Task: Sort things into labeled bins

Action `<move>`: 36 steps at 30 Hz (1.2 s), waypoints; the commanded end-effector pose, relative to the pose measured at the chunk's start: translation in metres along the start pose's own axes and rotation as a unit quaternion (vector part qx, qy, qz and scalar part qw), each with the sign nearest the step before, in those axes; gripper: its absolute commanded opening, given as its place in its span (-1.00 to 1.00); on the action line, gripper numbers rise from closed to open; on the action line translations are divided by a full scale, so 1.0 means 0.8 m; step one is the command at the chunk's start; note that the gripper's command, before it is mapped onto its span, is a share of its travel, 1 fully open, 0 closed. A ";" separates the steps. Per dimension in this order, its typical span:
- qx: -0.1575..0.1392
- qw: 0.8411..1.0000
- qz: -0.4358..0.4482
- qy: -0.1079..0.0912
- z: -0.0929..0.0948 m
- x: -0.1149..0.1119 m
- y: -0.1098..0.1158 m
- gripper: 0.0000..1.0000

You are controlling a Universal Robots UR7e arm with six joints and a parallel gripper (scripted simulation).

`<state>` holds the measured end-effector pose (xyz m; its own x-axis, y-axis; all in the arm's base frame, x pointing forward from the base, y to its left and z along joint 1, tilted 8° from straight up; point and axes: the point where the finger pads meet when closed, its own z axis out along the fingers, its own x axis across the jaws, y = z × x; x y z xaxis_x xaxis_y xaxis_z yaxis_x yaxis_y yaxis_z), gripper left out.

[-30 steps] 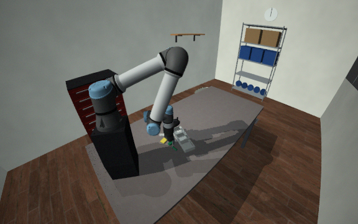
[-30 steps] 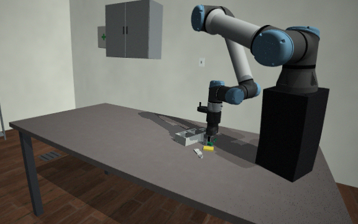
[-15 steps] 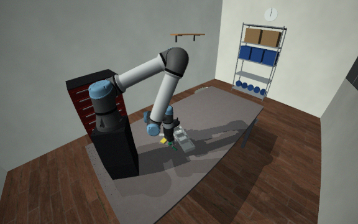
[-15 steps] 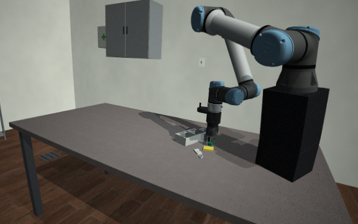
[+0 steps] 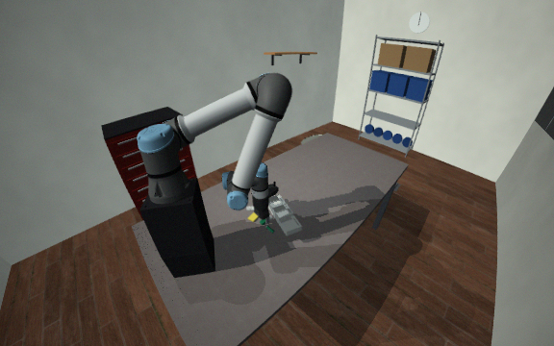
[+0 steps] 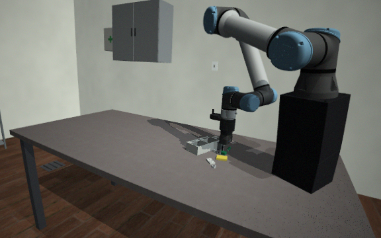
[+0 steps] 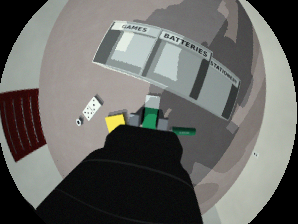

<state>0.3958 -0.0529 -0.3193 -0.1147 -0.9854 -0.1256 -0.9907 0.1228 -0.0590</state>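
My gripper (image 7: 151, 114) is low at the table, its fingers against both sides of a green-and-white eraser (image 7: 151, 111) (image 6: 223, 153), which lies at table height. A dark green cylinder (image 7: 184, 131) (image 5: 269, 229) lies to the right in the wrist view. A yellow block (image 7: 115, 123) (image 6: 221, 158) (image 5: 253, 217) lies to the left. A white domino (image 7: 92, 108) (image 6: 211, 161) and a small white piece (image 7: 79, 121) (image 6: 213, 166) lie farther left. The bins labelled GAMES (image 7: 132, 28), BATTERIES (image 7: 185, 45) and STATIONERY (image 7: 223, 71) stand in a row, with nothing visible inside.
The bin row's walls rise just beyond the fingers in the wrist view. The yellow block is close beside the left finger and the green cylinder close to the right one. The arm's black pedestal (image 5: 181, 240) (image 6: 303, 142) stands on the table (image 5: 306, 298).
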 end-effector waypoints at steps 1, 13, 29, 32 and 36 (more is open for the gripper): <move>0.001 1.000 0.000 0.000 0.000 0.000 -0.001 -0.09; 0.001 1.000 0.000 0.000 0.000 0.000 -0.001 -0.09; 0.001 1.000 0.000 0.000 -0.059 0.000 0.000 -0.09; 0.001 1.000 0.000 0.000 -0.071 0.000 0.000 -0.09; 0.001 1.000 0.000 0.000 -0.075 0.000 0.000 -0.09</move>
<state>0.3920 -0.0588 -0.2686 -0.1148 -0.9855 -0.1250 -0.9906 0.1230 -0.0602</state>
